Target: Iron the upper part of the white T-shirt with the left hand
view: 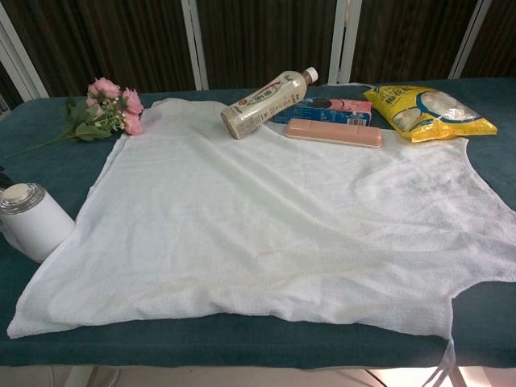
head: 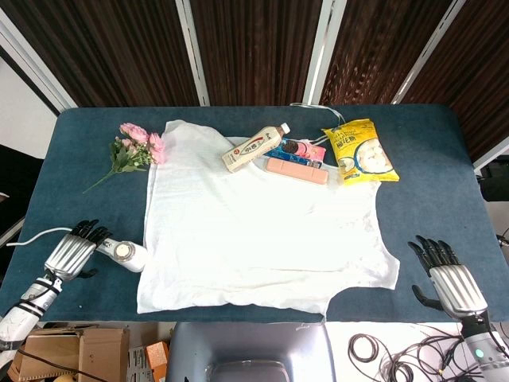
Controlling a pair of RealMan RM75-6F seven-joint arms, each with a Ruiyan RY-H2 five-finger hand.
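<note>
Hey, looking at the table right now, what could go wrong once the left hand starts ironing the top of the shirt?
1. The bottle, pink case and snack bag lie on or against the upper edge of the white T-shirt; an iron pass there would likely knock them.
2. The left hand is only at the handle end of the iron; a firm grip isn't visible, so it may slip.
3. The iron's cord could snag.

A dark blue table [head: 429,151] carries the white T-shirt [head: 254,231], spread flat between both hands. The small iron [head: 127,254] lies at the left hand [head: 71,255]; flowers [head: 135,150], bottle [head: 254,148] and yellow bag [head: 362,151] lie beyond.
</note>
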